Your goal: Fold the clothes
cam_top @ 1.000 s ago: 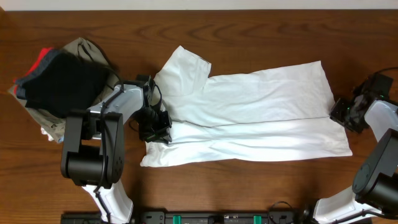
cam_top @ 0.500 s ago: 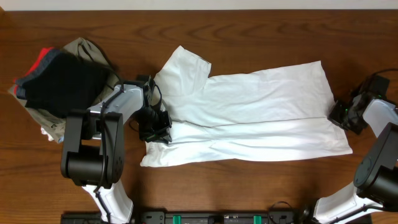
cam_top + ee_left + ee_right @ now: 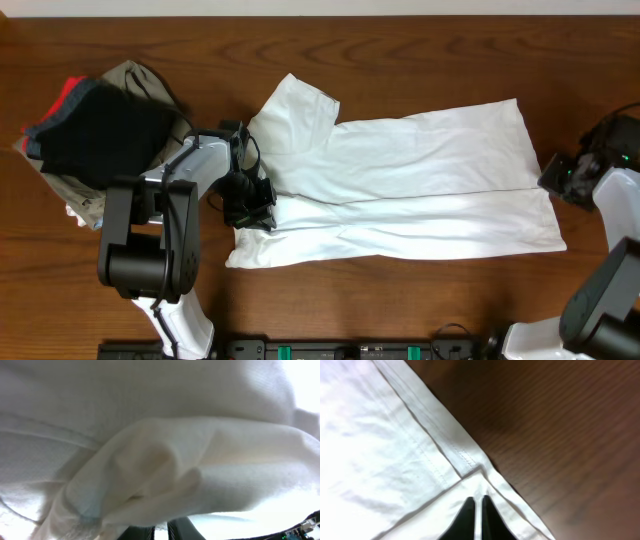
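The clothes [image 3: 400, 190] lie as a long white garment across the middle of the table, doubled lengthwise, with a sleeve sticking out at the top left. My left gripper [image 3: 252, 203] sits at its left end, shut on a bunch of cloth. That bunched cloth [image 3: 160, 450] fills the left wrist view above the gripper [image 3: 161, 532]. My right gripper [image 3: 548, 182] is at the right end. Its tips [image 3: 476, 500] are closed together above the cloth [image 3: 385, 445], just short of the corner where two hems meet.
A pile of folded black, khaki and red garments [image 3: 95, 130] sits at the far left, close to the left arm. Brown wooden table [image 3: 450, 60] surrounds the garment. Both arm bases stand at the front edge.
The right gripper's jaws have closed at the garment's right edge, and that arm has shifted slightly right and up. The left gripper and the garment have not moved.
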`<state>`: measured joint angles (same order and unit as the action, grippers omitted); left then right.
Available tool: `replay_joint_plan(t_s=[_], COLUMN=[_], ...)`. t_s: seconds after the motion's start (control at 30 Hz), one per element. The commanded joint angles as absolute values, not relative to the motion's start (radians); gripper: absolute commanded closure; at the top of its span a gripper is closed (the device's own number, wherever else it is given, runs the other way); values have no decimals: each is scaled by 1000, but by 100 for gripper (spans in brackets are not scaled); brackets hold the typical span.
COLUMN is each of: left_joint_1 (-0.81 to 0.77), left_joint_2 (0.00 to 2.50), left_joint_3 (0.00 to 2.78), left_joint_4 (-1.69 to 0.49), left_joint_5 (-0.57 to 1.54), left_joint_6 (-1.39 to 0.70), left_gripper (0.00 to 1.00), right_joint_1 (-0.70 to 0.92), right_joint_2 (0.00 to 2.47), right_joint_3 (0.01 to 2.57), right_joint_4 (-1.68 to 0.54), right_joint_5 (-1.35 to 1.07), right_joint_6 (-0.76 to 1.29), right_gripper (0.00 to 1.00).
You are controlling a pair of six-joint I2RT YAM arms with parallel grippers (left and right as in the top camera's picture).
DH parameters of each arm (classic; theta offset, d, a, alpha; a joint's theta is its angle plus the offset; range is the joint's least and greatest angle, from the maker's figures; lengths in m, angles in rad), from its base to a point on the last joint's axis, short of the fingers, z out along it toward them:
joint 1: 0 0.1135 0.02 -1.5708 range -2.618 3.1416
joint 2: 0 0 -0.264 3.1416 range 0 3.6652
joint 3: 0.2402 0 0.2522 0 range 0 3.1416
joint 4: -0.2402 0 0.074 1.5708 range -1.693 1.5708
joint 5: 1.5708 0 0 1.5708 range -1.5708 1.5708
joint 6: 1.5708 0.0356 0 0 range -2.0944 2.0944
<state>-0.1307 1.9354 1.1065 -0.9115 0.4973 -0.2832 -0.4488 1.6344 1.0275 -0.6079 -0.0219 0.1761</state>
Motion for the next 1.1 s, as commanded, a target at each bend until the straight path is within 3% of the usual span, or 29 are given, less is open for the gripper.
replay_joint_plan(t_s=[0.0, 0.17, 0.4, 0.8, 0.9, 0.97, 1.07], left_joint_1=[-123, -123, -123, -123, -123, -123, -123], left_joint_2=[1954, 1954, 1954, 1954, 1954, 1954, 1954], left_joint_3=[1097, 1097, 1097, 1097, 1097, 1097, 1097], left_joint_4=[-876, -876, -876, -876, -873, -872, -872], left_joint_5=[453, 453, 453, 453, 453, 453, 453], left_joint_6=[-263, -263, -263, -263, -263, -263, -263], left_gripper=[88, 87, 87, 88, 88, 87, 88], right_joint_1=[-451, -451, -451, -451, -451, -451, -451], right_joint_2=[1620, 1623, 1673, 1823, 1824, 1824, 1824], right_joint_3=[1026, 1026, 1024, 1024, 1024, 1024, 1024], right_joint_4=[-623, -643, -641, -640, -638, -639, -643], right_joint_5=[4, 4, 4, -12, -12, -12, -12], right_joint_6=[178, 178, 178, 179, 179, 179, 179], right_gripper=[99, 86, 84, 84, 89, 99, 99])
